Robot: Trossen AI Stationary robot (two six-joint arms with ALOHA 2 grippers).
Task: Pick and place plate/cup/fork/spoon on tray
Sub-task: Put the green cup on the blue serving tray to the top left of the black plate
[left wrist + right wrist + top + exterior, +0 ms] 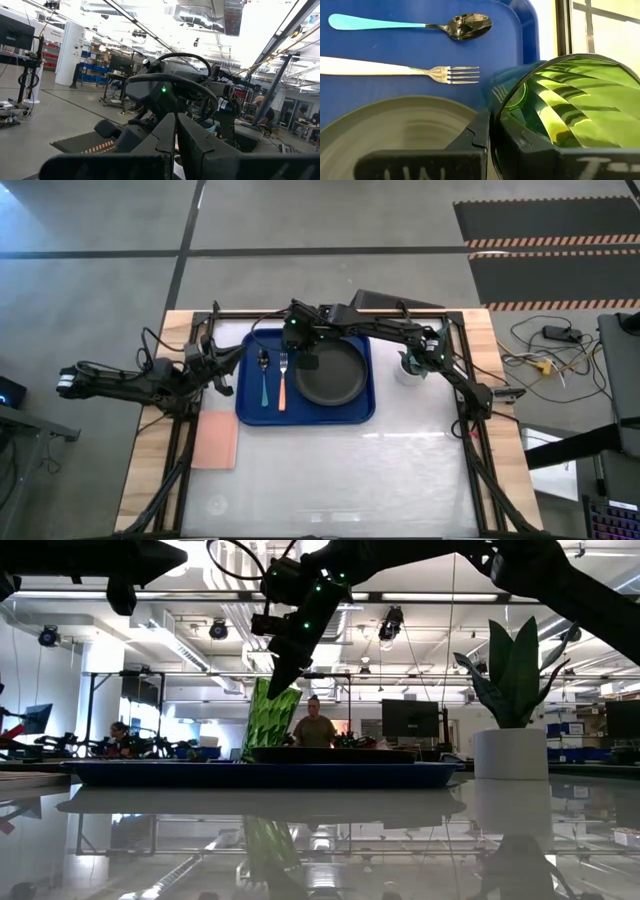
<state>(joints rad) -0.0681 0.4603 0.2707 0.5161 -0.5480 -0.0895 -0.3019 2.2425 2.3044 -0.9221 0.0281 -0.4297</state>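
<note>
Right gripper (283,675) clamped on the rim of the green cup (272,718), holding it tilted over the blue tray (256,412), cup bottom at or just above the tray, contact unclear. Black plate (395,127) lies on the tray just beside and under that gripper, with the fork (400,72) next past the plate and the spoon (415,23) beyond the fork. Left gripper (175,137) has fingers together, holding nothing, pulled back beside the tray's spoon side and raised.

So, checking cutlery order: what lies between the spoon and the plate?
The fork, lying on the tray between spoon and plate, shown in the high view.
</note>
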